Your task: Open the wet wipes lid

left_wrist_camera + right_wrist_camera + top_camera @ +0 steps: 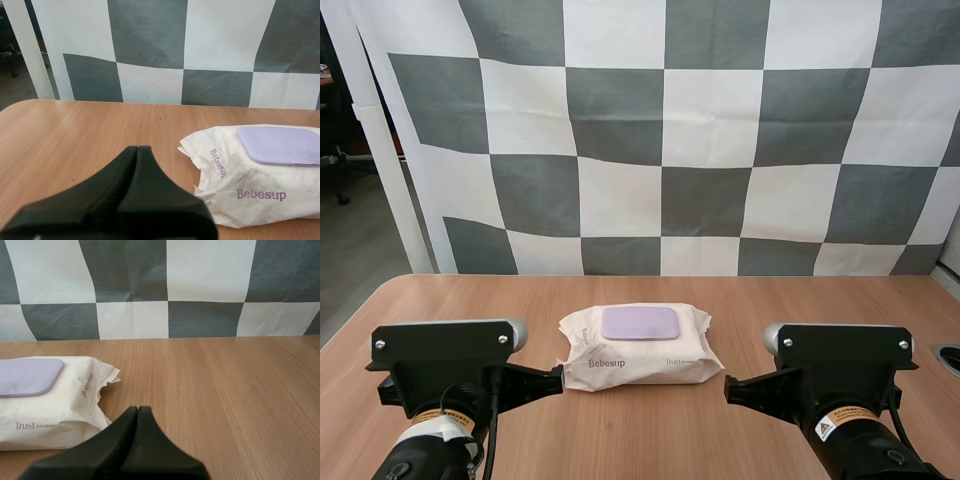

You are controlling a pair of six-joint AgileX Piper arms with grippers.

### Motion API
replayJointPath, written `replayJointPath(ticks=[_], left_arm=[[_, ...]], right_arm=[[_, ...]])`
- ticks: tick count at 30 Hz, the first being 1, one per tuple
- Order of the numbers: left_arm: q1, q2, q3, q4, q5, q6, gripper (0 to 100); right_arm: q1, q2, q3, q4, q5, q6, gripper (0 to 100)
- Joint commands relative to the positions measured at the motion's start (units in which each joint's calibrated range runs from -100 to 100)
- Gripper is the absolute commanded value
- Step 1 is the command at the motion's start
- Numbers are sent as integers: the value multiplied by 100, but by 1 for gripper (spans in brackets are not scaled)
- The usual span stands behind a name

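Observation:
A cream pack of wet wipes [640, 347] lies flat in the middle of the wooden table, its lilac lid [640, 323] closed on top. In the left wrist view the pack [250, 185] lies just beyond and beside my left gripper [137, 149], whose fingers lie together as one dark wedge, holding nothing. The lid [280, 145] looks flat and shut there. My right gripper [138, 409] is also shut on nothing, a short way from the pack's [55, 405] crinkled end, with the lid [27, 377] beyond.
Bare wooden table [640, 440] surrounds the pack on all sides. A round hole [950, 357] sits in the tabletop at the far right edge. Both arms' bodies [445, 380] stand near the front edge, one on each side of the pack.

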State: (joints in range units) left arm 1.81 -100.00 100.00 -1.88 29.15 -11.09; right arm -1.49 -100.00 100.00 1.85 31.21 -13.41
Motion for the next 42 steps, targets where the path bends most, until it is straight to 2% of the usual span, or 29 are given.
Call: replayJointPath(ticks=[1,35,38,42], left_arm=[[-3,0,0,4,15,0,0],[-3,0,0,-50,18,0,0],[-3,0,0,-120,10,0,0],[-3,0,-249,60,205,0,0]], right_arm=[[-3,0,0,-3,6,1,0],[-3,0,0,-5,-9,1,0],[-3,0,0,333,-28,1,0],[-3,0,0,251,-653,1,0]])
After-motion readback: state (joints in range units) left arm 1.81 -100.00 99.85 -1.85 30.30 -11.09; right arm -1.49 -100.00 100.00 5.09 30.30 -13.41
